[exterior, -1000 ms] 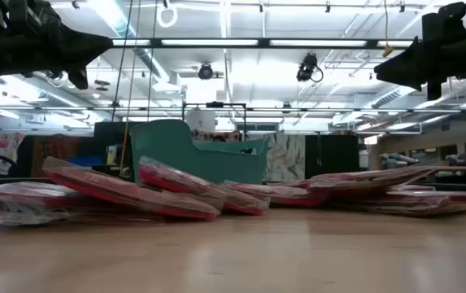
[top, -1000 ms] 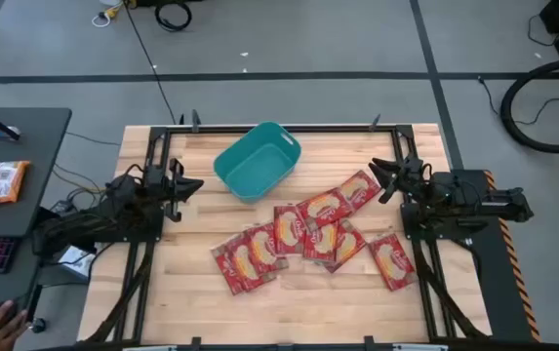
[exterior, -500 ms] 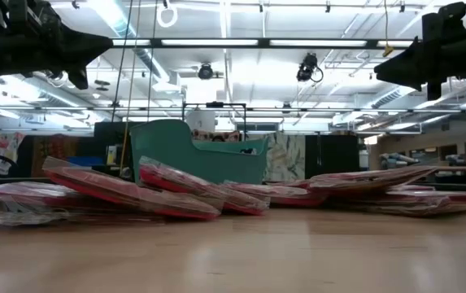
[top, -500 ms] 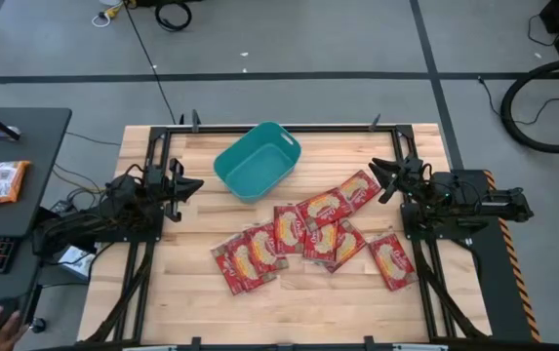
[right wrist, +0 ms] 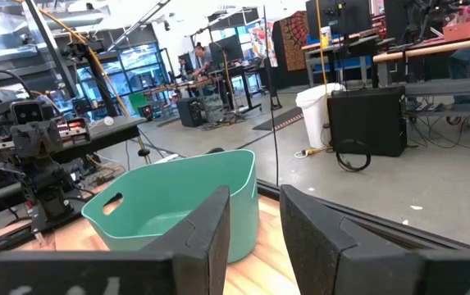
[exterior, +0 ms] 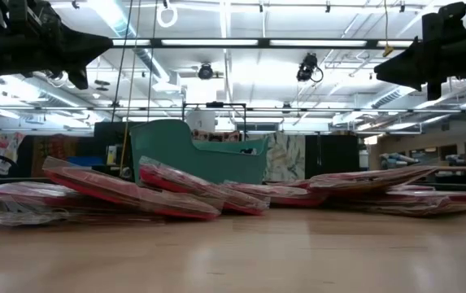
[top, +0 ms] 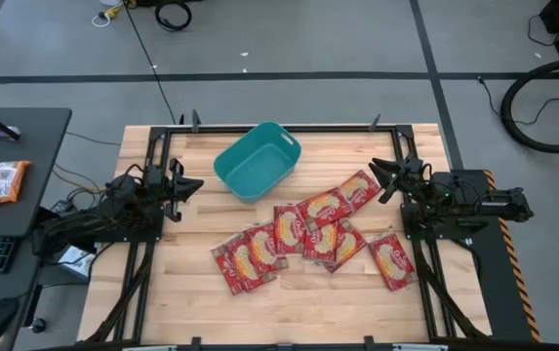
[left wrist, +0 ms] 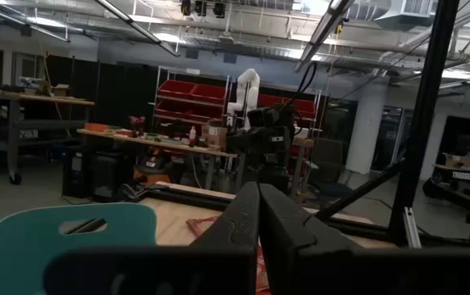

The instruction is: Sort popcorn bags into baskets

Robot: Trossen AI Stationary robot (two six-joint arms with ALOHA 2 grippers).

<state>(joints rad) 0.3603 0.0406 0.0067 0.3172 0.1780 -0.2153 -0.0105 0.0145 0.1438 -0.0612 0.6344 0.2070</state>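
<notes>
Two dark arms wait at opposite ends of a wooden worktop [top: 162,283] with sorting not yet begun: the teal basket [top: 257,161] stands empty toward the far edge, left of centre, while the red popcorn bags [top: 303,236] lie flat in an overlapping band running from the middle of the worktop toward its right side. The right tool [top: 384,179], fingers slightly spread with a narrow gap between them, hovers off the worktop just beside the uppermost bag [top: 359,189], which lies on a diagonal, its long axis pointing roughly toward the tool. The left tool [top: 187,185], fingers pressed together and holding nothing, hangs near the basket's left side, well apart from the nearest bags [top: 248,257]. By position the right arm looks the likelier to reach first (the basket lies beyond the bags from it).
</notes>
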